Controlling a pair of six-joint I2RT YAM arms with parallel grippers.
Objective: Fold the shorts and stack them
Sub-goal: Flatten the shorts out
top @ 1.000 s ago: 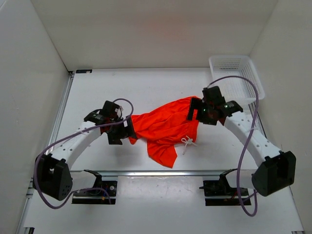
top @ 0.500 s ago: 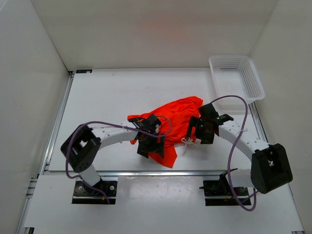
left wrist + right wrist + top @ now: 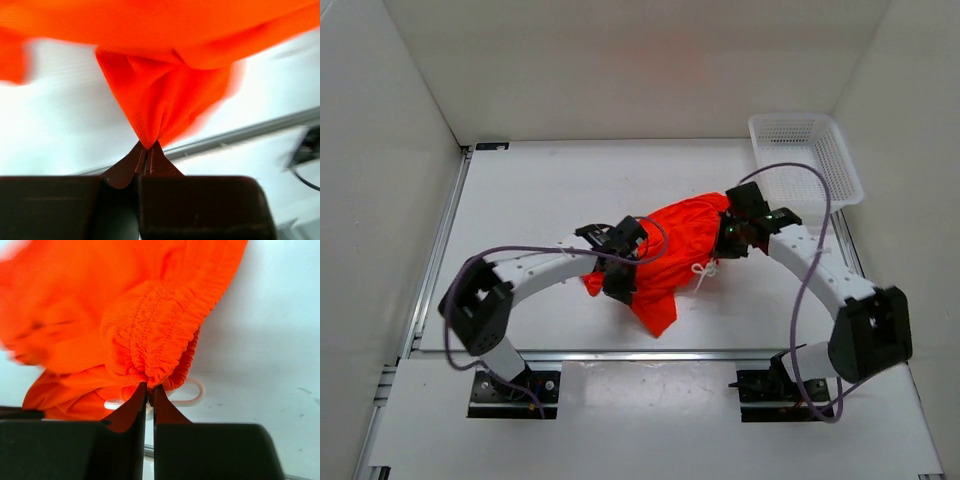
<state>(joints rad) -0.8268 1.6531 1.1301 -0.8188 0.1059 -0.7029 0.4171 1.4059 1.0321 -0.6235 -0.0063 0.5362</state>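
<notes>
**Mid-fold: both grippers are pinching the orange shorts above the table**

You are in the folding step, not the stacking one. The orange shorts (image 3: 672,250) sit in a bunched heap at the middle of the white table (image 3: 540,200), between the two arms, with one leg hanging in a point toward the near edge.

The left gripper (image 3: 148,148) has its fingers closed on a gathered peak of thin fabric. In the left wrist view that cloth drapes away from the tips with table visible beneath it, so the corner looks lifted. The right gripper (image 3: 149,390) is clamped on the ruched elastic waistband (image 3: 150,340), with the white drawstring (image 3: 702,270) looping out just beside the tips.

Seen from overhead, the two grippers are close together over the garment, so the cloth between them is slack and crumpled rather than flat.

As I judge it, no clean fold has been made. The next move calls for you to spread the two holds apart until the fabric between them is taut. Then lay it down flat so an edge can be carried over squarely (a fold made on a bunched heap will probably not stay put).

The white mesh basket (image 3: 805,160) stands well apart at the far right corner. It may be where the folded shorts belong, though nothing confirms that.
</notes>
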